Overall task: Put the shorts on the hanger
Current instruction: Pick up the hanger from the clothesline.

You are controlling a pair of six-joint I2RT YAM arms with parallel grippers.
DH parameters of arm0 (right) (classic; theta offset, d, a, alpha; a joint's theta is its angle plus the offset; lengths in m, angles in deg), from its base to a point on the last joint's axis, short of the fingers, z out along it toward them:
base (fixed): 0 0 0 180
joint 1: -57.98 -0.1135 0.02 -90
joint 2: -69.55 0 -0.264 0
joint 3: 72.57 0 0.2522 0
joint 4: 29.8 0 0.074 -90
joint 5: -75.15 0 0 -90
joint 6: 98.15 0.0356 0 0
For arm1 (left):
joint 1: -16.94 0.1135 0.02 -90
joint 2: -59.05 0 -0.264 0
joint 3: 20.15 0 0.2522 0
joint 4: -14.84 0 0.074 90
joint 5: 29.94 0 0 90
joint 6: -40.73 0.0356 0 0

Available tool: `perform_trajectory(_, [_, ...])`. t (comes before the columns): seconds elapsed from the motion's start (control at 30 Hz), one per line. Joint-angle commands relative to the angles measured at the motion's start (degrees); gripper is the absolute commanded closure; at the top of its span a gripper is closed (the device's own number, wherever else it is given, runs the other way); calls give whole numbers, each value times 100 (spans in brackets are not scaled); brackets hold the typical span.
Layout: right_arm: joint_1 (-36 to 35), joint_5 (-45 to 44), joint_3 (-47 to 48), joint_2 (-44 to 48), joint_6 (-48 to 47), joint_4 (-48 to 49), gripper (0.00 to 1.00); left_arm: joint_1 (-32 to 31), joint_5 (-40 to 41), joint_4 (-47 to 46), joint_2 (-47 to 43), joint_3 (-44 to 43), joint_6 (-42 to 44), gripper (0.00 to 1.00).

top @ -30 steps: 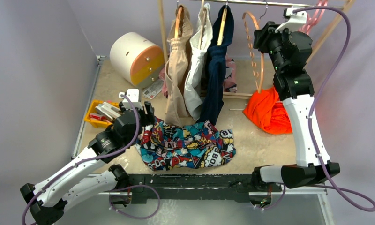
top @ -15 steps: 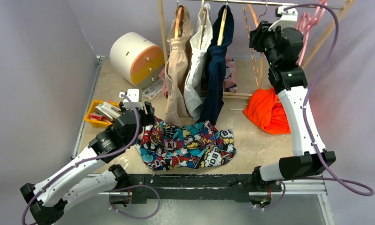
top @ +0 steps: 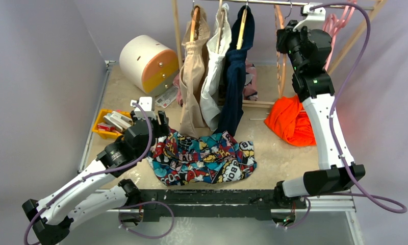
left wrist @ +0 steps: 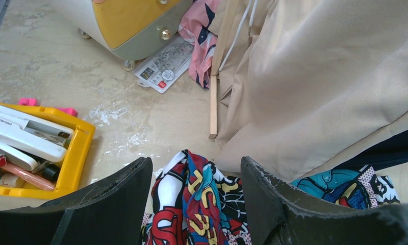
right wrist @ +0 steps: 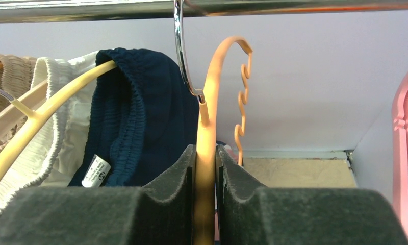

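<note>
R claw (right wrist: 206,153) clenched on hanger (right wrist: 210,92), just under hook (right wrist: 180,51) on rail (right wrist: 90,9). Lift straight up till hook clears rail, no twist. Hanger hangs hook-up, arms edge-on to claw. Shorts (top: 204,155) flat on desk (top: 273,153), long axis left-right; L claw (left wrist: 196,162) released over their left edge.

The walls (top: 39,61) were pale purple and plain on the left, back and right. The bench (top: 278,155) had a sandy, speckled top with soft, even light on it. At the back stood a wooden clothes rack (top: 177,30) with a shiny metal rail (right wrist: 90,10), and near it a round white and orange drawer box (top: 146,64).
</note>
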Motion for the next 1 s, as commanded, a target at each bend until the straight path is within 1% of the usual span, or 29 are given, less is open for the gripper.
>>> perform_trajectory(0.0, [19,123,40,182,-162,503,84,29,-9,-157,8,-148,100,37])
perform_trajectory(0.03, [19,140,38,191,-181,521,87,29,-9,-156,12,-148,100,37])
perform_trajectory(0.13, [14,167,-29,248,-207,604,100,29,-9,-156,27,-152,105,37])
perform_trajectory(0.63, [19,479,-265,581,-297,1099,100,29,17,-147,35,-151,109,37])
perform_trajectory(0.97, [19,589,-449,809,-245,1074,100,34,42,-137,44,-141,109,37])
